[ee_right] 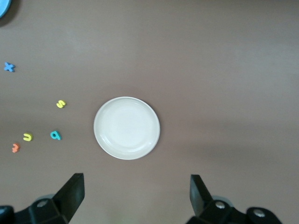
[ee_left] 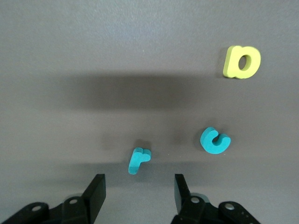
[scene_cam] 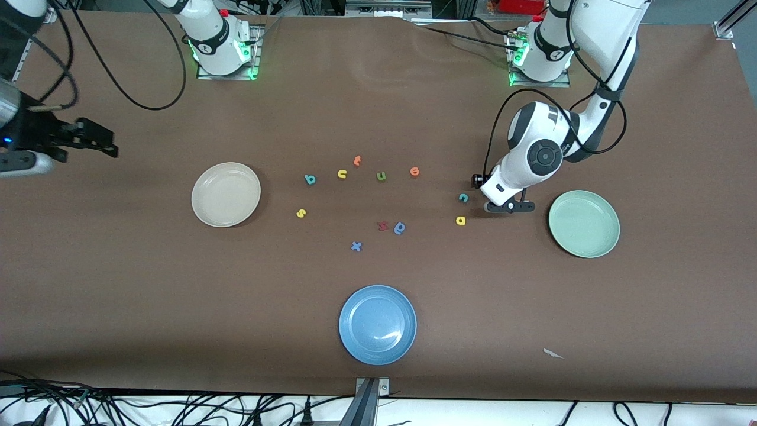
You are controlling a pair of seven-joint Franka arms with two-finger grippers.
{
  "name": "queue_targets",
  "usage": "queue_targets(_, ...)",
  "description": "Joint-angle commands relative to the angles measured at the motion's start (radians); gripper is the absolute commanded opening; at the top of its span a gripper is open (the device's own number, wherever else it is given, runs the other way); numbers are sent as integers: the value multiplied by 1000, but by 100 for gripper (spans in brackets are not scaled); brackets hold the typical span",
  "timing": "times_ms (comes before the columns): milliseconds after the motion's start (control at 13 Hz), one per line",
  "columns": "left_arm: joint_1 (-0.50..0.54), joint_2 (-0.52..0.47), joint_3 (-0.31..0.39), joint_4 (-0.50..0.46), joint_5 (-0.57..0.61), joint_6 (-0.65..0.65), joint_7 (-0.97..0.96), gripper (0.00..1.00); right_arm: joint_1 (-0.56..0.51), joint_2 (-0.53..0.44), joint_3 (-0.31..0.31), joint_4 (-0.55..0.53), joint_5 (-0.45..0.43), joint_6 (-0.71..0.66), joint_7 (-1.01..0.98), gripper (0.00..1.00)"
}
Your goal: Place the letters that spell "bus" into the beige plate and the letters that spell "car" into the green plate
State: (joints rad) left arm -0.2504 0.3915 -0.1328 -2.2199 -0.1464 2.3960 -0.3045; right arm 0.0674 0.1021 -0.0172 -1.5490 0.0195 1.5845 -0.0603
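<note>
My left pincer is low over the tabletop, between the green plate and the middle group of letters. Its fingers are spread and pinch nothing. The teal-blue "r" lies flat just ahead of the fingertips, not between them.

The risk I see: the "r" is tiny and thin and lies a little tilted to the line of the fingers. If I press them together too early or too high, they can push it away or flip it instead of holding it. The teal "c" is near the "r", so a wide approach can also knock it. The yellow "a" is more apart, nearer to the front camera than the "c".

All three "car" letters are on the tabletop beside the green plate, which holds nothing. The teal "b", the yellow-orange "u" and the yellow "s" lie near the beige plate, also with nothing in it. The green letter looks much like the "u"; I must not confuse them.

My right pincer is moving, spread and with nothing in it, high over the right arm's end of the tabletop.
</note>
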Motion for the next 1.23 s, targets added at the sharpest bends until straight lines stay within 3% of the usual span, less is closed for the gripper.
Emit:
queue_targets(0, -20, 21, 9, 0, 4, 35, -27, 65, 64, 108, -3, 84, 5, 14, 40, 100)
queue_targets(154, -24, 33, 9, 0, 4, 45, -31, 65, 100, 126, 11, 32, 63, 102, 167, 100)
queue_targets(309, -24, 38, 9, 0, 4, 45, -31, 60, 98, 120, 92, -86, 62, 251, 281, 100)
queue_targets(694, -24, 49, 9, 6, 4, 48, -31, 38, 100, 160, 216, -197, 11, 411, 460, 100)
queue_targets(1003, -23, 55, 10, 11, 4, 48, -30, 21, 101, 258, 318, -256, -151, 548, 649, 100)
queue_targets(1157, -23, 55, 10, 14, 17, 48, -30, 14, 120, 303, 324, -255, -194, 584, 688, 100)
